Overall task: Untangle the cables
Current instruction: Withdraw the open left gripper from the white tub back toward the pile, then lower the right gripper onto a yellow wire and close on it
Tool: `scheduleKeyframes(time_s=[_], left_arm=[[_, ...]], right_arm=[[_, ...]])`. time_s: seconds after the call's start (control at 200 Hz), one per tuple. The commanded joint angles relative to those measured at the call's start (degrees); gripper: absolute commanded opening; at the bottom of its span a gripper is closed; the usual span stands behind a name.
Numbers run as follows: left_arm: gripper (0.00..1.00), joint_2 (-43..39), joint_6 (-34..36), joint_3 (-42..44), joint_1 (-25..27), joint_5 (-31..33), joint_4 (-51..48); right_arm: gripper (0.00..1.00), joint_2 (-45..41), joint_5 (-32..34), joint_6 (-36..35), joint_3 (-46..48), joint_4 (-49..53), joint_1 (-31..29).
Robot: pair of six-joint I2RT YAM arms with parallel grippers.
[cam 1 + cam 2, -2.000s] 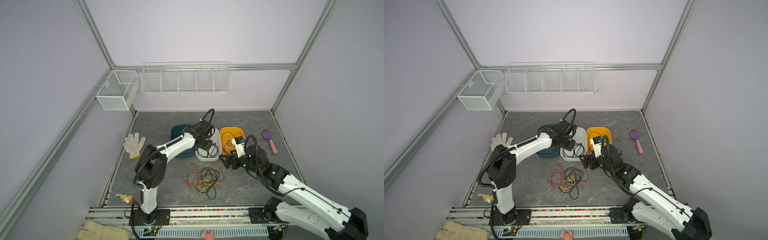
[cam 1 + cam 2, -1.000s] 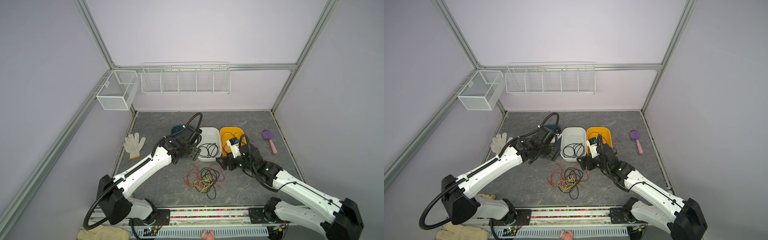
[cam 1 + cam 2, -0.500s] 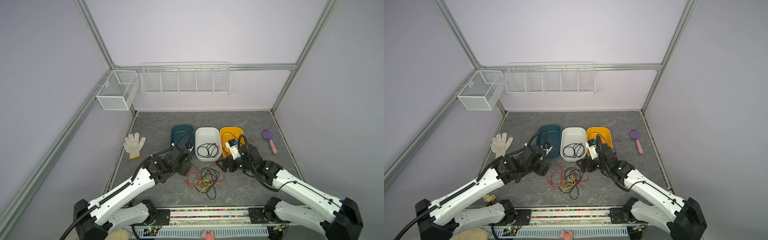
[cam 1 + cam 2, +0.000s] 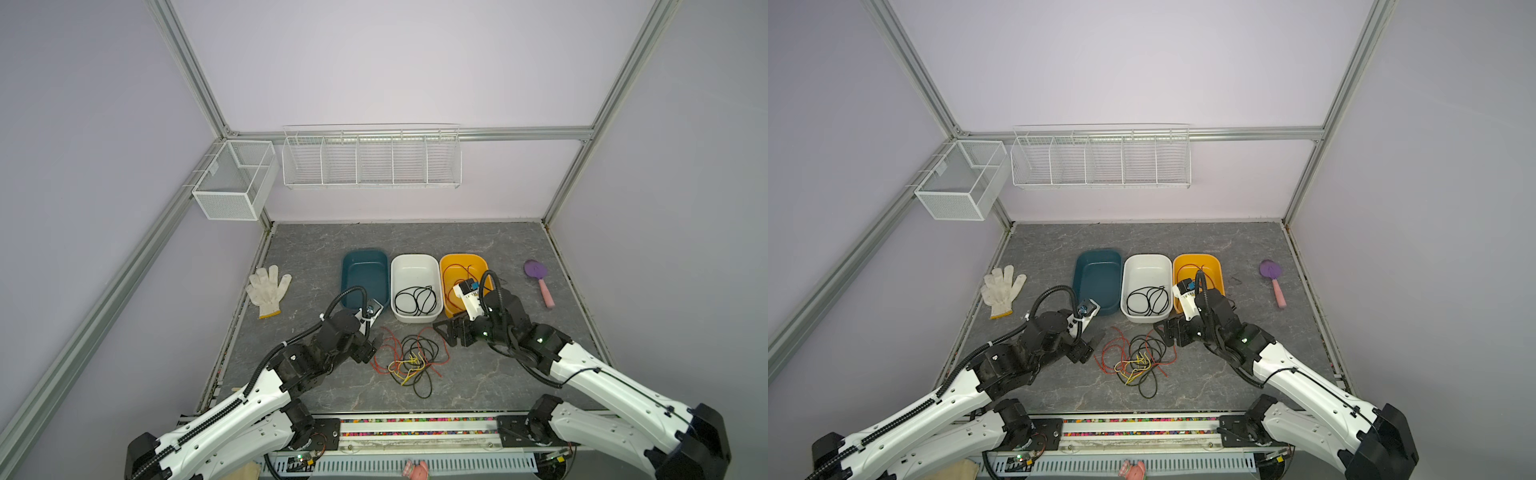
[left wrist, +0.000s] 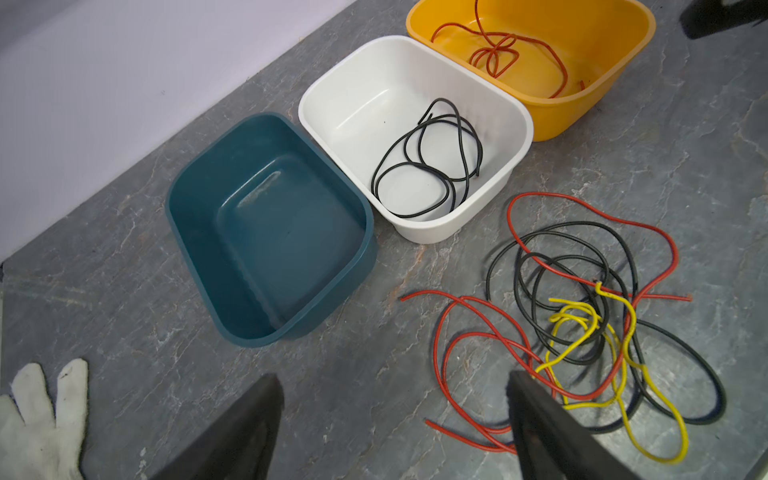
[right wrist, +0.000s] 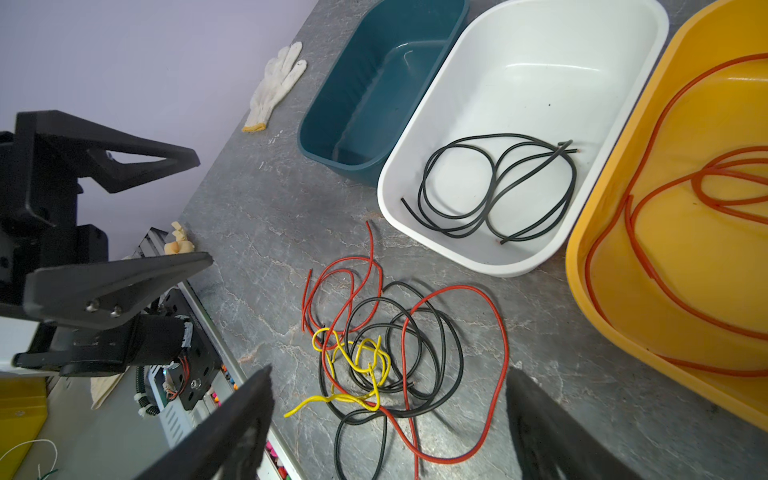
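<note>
Three smooth, round-cornered plastic tubs stood in a row on the grey marbled bench point(image 4: 309, 251): a teal tub point(image 4: 365, 254), a white tub point(image 4: 414, 258) with a coiled black wire point(image 4: 416, 300), and an orange tub point(image 4: 462, 258) with a looped red wire point(image 5: 500, 53). Just before them, the cables point(image 4: 410, 362) lay in a loose knot of thin red, black and yellow strands. The left hand point(image 4: 373, 347) and right hand point(image 4: 447, 335) flanked it, both spread wide, gripping nothing. A knitted white glove point(image 4: 266, 290) lay well apart.
</note>
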State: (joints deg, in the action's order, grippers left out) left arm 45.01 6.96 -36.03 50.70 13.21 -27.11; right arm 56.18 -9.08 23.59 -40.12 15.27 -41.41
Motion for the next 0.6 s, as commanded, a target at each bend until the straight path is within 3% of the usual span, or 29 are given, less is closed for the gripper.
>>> scheduleKeyframes(time_s=[0.0, 0.185, 0.345, 0.41, 0.45, 0.595], left_arm=[[0.85, -3.6, 4.3, 2.3, 0.2, -0.9, 4.1], [0.85, -7.3, 5.6, 4.9, 0.2, -3.8, 5.3], [0.85, -7.9, 6.6, 4.6, 0.4, -5.2, 1.3], [0.85, -8.3, 8.0, 5.8, 0.7, -6.8, 0.9], [1.00, -8.7, 8.9, 6.8, 1.1, -7.5, 1.7], [1.00, -10.0, 9.4, 7.7, 1.6, -8.1, 2.0]], right_arm=[[0.88, 0.2, -2.7, 1.3, 1.0, 0.6, -0.4], [0.90, 5.3, -8.8, 5.5, 2.1, -1.1, -1.8], [0.93, 8.1, -7.2, 7.4, 2.4, -2.7, -5.5], [1.00, 9.4, -5.5, 8.1, 2.0, -2.4, -7.3], [0.94, 10.5, -5.0, 8.4, 1.5, -2.1, -8.2], [0.79, 13.6, -2.1, 10.5, 1.0, -2.9, -12.9]])
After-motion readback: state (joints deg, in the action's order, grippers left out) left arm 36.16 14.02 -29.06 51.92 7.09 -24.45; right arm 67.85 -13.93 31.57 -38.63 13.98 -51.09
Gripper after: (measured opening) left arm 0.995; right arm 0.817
